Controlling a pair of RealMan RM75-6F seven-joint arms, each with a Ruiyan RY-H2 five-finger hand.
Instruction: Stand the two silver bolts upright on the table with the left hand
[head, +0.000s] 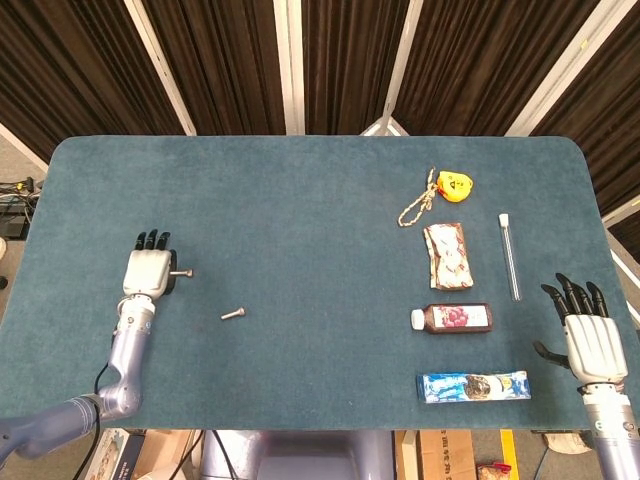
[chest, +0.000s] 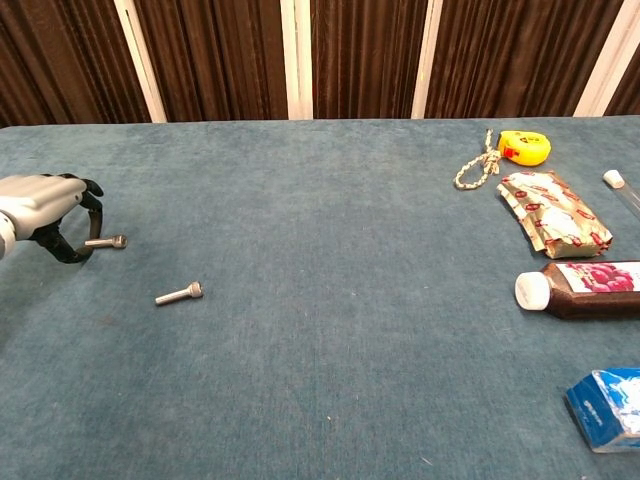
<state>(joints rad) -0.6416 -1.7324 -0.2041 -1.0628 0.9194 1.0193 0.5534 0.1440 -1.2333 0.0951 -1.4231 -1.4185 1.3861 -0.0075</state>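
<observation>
Bolts first: one short silver bolt (chest: 105, 241) sits sideways in the grey left hand (head: 148, 271), pinched by the shank end between the dark fingertips (chest: 93, 189) and thumb, with its head poking out to the right. It looks slightly lifted off the teal felt-covered table (head: 300, 220), though I can't really tell from either view whether it's still touching the cloth. My guess is it's held by the tail end like that so the hand can swing it vertical and set it down on its flat head. The second silver bolt (head: 233, 314) lies flat on the table, a bit nearer the robot and to the right of that hand, apart from it, so neither bolt is standing yet. The right hand (head: 592, 338) is parked at the far right table edge, fingers spread, nothing in it, which fits since the job is left-hand only. Hard bits: in the chest view the left hand is cut off at the frame edge, so the exact contact of fingers on the shank is murky, and the right hand doesn't show there at all.
</observation>
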